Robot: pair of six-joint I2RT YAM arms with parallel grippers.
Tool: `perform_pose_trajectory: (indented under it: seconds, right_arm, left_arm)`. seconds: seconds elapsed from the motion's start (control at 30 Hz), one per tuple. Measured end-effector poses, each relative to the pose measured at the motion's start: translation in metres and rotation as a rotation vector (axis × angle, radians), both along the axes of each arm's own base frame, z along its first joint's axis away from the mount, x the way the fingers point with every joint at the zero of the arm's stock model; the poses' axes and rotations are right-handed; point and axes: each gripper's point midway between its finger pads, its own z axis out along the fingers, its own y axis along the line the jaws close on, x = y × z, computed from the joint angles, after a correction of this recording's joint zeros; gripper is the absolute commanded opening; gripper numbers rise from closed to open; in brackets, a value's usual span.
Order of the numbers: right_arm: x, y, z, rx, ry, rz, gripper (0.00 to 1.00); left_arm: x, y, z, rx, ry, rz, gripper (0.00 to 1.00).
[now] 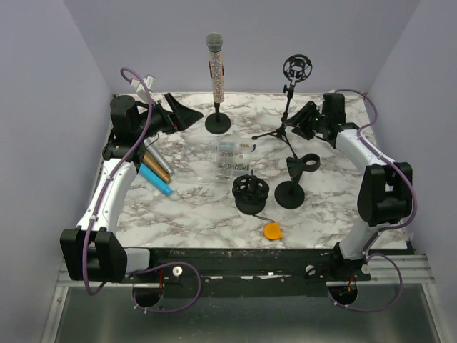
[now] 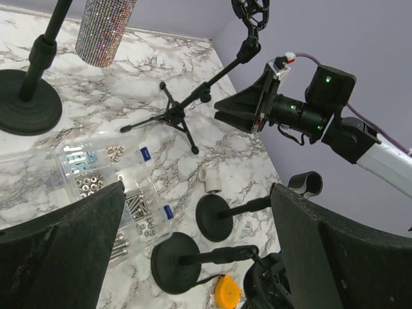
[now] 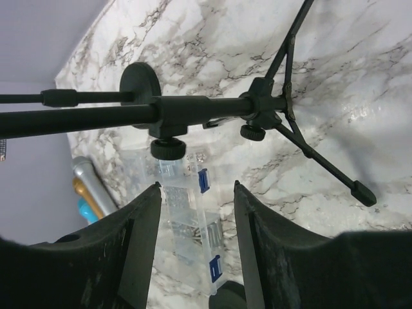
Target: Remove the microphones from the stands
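Glittery, sequin-covered microphone [image 1: 215,68] standing upright, its cylinder clipped on a slim black stand [image 1: 218,123] with a flat round base, at the back of the marble-veined table [image 1: 193,207]. Left arm is reared up at the left rear, elbow bent. Left gripper [image 1: 187,118] points across at the stand's base, broad matte-black jaws spread wide and grasping nothing, with the microphone just beyond and above them, untouched. Right arm reaches in from the right, and right gripper [image 3: 196,212] has its jaws parted and empty, facing the smooth pole of a black tripod stand [image 3: 193,111], well apart from the microphone
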Motion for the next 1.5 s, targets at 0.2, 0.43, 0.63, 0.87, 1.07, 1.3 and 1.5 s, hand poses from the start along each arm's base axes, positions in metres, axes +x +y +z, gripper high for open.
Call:
perform_pose_trajectory:
  seconds: [0.2, 0.43, 0.63, 0.87, 1.07, 1.3, 1.5]
  right_arm:
    - [-0.002, -0.001, -0.010, 0.181, -0.020, -0.020, 0.51]
    - [0.012, 0.015, 0.018, 0.359, -0.118, 0.026, 0.51]
    - [0.017, 0.019, 0.014, 0.407, -0.109, 0.029, 0.50]
    - [0.020, 0.018, 0.003, 0.406, -0.082, 0.016, 0.47]
    - [0.027, 0.017, 0.000, 0.396, -0.073, 0.005, 0.42]
    - [0.035, 0.014, -0.003, 0.367, -0.060, -0.010, 0.17]
    - [0.036, 0.010, -0.006, 0.325, -0.041, -0.029, 0.14]
  left_arm:
    - [0.000, 0.000, 0.000, -0.003, 0.003, -0.001, 0.93]
    - [0.000, -0.001, -0.001, -0.006, 0.008, -0.003, 0.93]
    - [0.001, 0.000, -0.002, -0.006, 0.011, -0.002, 0.93]
    - [0.001, -0.001, -0.002, -0.009, 0.015, -0.003, 0.93]
    - [0.001, -0.001, -0.002, -0.009, 0.010, -0.006, 0.93]
    - [0.001, -0.001, -0.002, -0.009, 0.011, -0.008, 0.93]
    - [0.001, -0.001, -0.002, -0.009, 0.012, -0.008, 0.93]
